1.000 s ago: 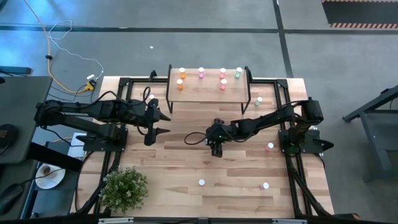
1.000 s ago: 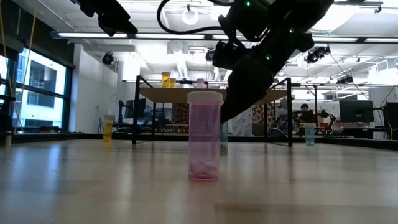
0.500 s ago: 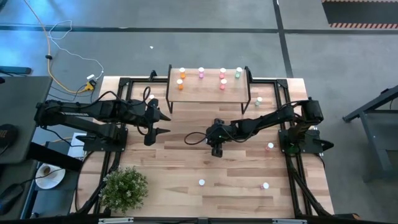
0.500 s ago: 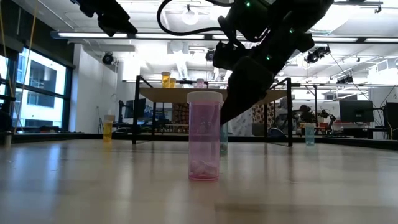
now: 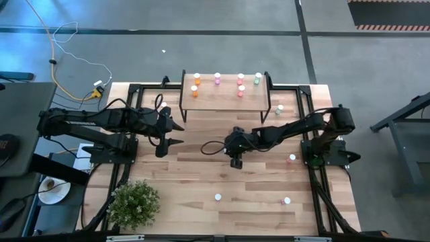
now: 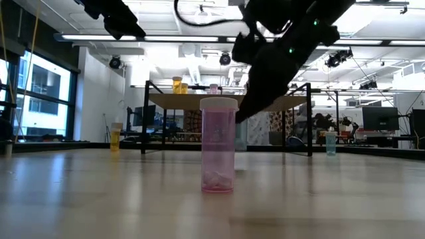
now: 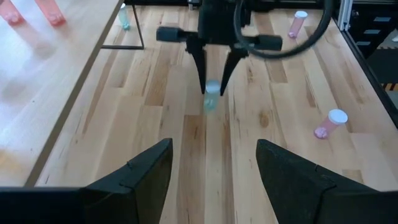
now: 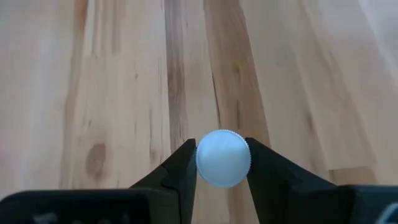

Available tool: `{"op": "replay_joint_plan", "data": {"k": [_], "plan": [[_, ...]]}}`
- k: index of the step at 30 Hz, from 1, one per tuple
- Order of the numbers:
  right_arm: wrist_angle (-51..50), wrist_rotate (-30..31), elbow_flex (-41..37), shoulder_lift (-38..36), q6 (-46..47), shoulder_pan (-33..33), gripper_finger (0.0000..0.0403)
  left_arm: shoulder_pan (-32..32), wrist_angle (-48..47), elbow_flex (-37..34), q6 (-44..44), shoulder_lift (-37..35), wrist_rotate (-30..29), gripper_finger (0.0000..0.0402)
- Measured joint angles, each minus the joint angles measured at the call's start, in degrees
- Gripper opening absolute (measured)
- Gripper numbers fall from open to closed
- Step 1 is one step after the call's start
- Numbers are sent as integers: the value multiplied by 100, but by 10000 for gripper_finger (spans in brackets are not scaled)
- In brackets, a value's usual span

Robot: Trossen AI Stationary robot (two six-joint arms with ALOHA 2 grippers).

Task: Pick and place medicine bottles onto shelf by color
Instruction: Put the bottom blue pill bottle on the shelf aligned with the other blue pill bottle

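Contact on the right side: your right end effector [image 8: 222, 163] is clamped on a pale green bottle [image 7: 211, 96], fingers pressed against either side of its white cap [image 8: 223, 157]. In the left wrist view you can see that bottle upright between the two dark fingers, over the middle of the counter [image 5: 195, 175], in front of the shelf [image 5: 225, 97]. From above, the right end effector [image 5: 235, 161] sits mid-counter with its arm reaching in from the right edge.

Your left end effector [image 7: 214, 171] is parked over the counter's left side, fingers spread wide apart and holding nothing; in the high view it is at [image 5: 176, 133], pointing toward the centre.

Up on the shelf you've got bottles sorted along it: two orange bottles [image 5: 195, 84] at the left end, a pink one [image 5: 218, 78] next, two red ones [image 5: 240, 84] right of the middle, and a green one [image 5: 257, 79] at the right end.

Loose on the counter: a bottle with a pale body [image 5: 279, 108] just beside the shelf's right leg, a pink bottle [image 5: 291, 158] by the right arm's base, another pink bottle [image 5: 286, 200] standing upright near the front right, and one [image 5: 218, 197] near the front centre. That last shows in the low view as a pink bottle [image 6: 218, 144] standing upright, close to the camera.
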Motion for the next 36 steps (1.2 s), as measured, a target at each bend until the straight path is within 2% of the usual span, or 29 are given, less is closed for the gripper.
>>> {"op": "replay_joint_plan", "data": {"k": [5, 12, 23, 26, 31, 36], "plan": [[-363, 35, -2, -578, -63, -131, 105, 2, 1, 0, 1, 2, 0, 223], [-940, 383, -2, -1576, -401, -472, 105, 2, 4, 0, 0, 0, 0, 223], [-1354, 537, 68, -3104, -761, -1495, 104, 2, 11, 2, -13, 2, 0, 223], [-1544, 787, 261, -3316, -949, -1851, 104, 2, 11, 2, -12, 2, 0, 223], [-2176, 792, 814, -3350, -1189, -2499, 104, 2, 11, 2, -18, 2, 0, 223], [-2475, 424, 978, -3317, -1193, -3095, 104, 2, 12, 2, -47, 2, 0, 223]]}}
